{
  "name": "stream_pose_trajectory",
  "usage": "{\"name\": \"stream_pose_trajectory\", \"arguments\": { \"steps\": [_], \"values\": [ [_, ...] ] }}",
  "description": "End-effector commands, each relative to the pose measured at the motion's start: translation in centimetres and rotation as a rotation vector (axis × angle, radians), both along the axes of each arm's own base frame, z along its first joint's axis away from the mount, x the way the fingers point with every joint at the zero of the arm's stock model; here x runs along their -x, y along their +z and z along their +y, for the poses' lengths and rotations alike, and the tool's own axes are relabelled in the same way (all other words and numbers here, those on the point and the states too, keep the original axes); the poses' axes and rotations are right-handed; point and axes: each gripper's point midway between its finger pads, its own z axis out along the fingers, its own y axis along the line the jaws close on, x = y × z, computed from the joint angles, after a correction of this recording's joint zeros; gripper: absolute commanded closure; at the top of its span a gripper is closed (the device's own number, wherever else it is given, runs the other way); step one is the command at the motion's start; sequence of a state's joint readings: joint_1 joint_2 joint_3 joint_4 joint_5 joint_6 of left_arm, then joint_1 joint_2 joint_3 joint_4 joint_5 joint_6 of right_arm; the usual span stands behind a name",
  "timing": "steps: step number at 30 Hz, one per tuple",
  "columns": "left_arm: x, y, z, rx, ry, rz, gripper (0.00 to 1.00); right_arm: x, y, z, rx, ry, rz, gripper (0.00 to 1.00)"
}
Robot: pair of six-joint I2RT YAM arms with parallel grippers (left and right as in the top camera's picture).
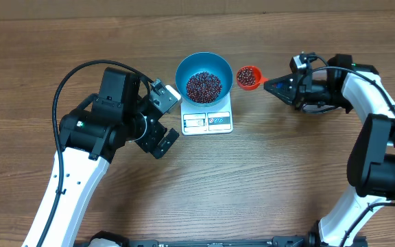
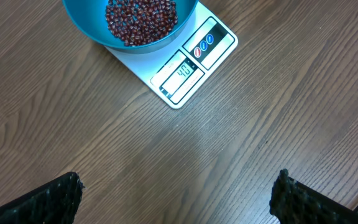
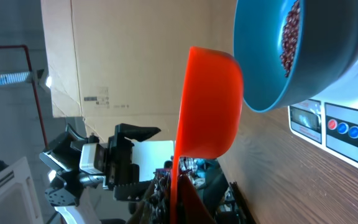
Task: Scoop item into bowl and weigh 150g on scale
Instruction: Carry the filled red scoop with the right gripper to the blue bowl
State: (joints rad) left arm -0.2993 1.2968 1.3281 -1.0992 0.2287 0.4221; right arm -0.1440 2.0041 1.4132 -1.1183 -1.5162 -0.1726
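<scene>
Overhead, my right gripper (image 1: 271, 86) is closed on the handle of the orange scoop (image 1: 248, 77), loaded and just right of the bowl (image 1: 204, 63), handle pointing straight away from it. The bowl of beans (image 1: 204, 86) sits on the scale (image 1: 208, 121); my left gripper (image 1: 169, 122) is open on the bowl's left.

I record the table (image 1: 286, 178) as matt, wood-grained. The bowl (image 1: 184, 68) is smooth blue plastic with slight sheen; the scale (image 1: 208, 122), smooth white plastic. The beans (image 1: 203, 86) look lightly glossy. The scoop (image 3: 207, 106) is glossy orange plastic. The pads (image 2: 48, 199) on the left gripper (image 2: 176, 202) appear black and rough (coarsely textured).
</scene>
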Motion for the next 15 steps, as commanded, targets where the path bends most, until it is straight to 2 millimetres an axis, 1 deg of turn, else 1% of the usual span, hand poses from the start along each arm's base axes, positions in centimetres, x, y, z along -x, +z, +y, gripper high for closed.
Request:
{"name": "stream_pose_trajectory", "arguments": {
  "steps": [1,9,12,15],
  "values": [
    [0.0,-0.2,0.0,0.0,-0.009,0.004,0.0,0.3,0.5,1.4,-0.047,0.033,-0.025,0.96],
    [0.0,-0.2,0.0,0.0,-0.009,0.004,0.0,0.2,0.5,3.4,-0.045,0.088,-0.044,0.96],
    [0.0,-0.2,0.0,0.0,-0.009,0.004,0.0,0.1,0.5,4.5,-0.038,0.12,-0.062,0.96],
    [0.0,-0.2,0.0,0.0,-0.009,0.004,0.0,-0.3,-0.6,5.5,0.027,0.135,-0.04,0.96]
  ]
}}
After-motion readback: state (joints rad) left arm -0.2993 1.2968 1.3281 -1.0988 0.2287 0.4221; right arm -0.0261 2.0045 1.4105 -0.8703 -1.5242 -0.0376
